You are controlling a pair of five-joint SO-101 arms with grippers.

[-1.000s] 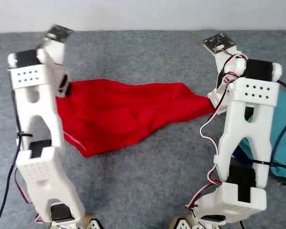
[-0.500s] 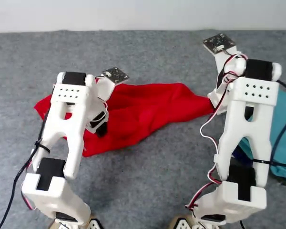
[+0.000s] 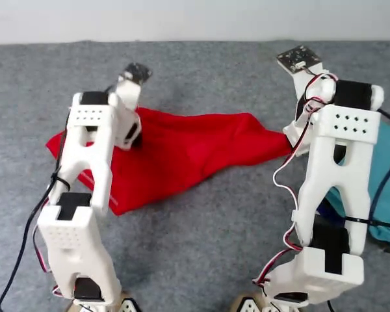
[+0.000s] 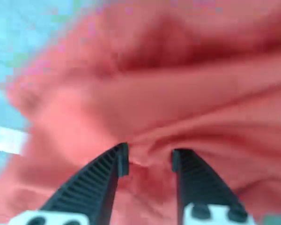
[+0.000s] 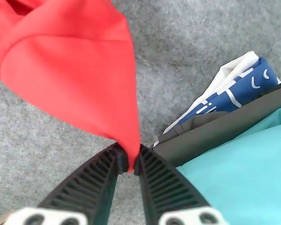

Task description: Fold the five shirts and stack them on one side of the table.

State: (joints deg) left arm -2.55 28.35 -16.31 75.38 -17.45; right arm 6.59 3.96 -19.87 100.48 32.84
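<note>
**Red shirt [image 3: 182,149] pinned at one corner, fold not yet made**

It lies rumpled across the middle of the grey table [image 3: 201,253]. The right gripper [image 5: 129,161] is clamped on its right tip, just beside a heap of other shirts [image 5: 243,159] at the table's right edge. The left gripper [image 4: 147,161] hangs over the far left part of the cloth with its jaws apart, gripping nothing. This looks like the spreading step for one shirt. Next, the left jaws need to close on a left edge or corner so both arms can pull the cloth flat. A pinch in mid-cloth would only bunch it.
</note>
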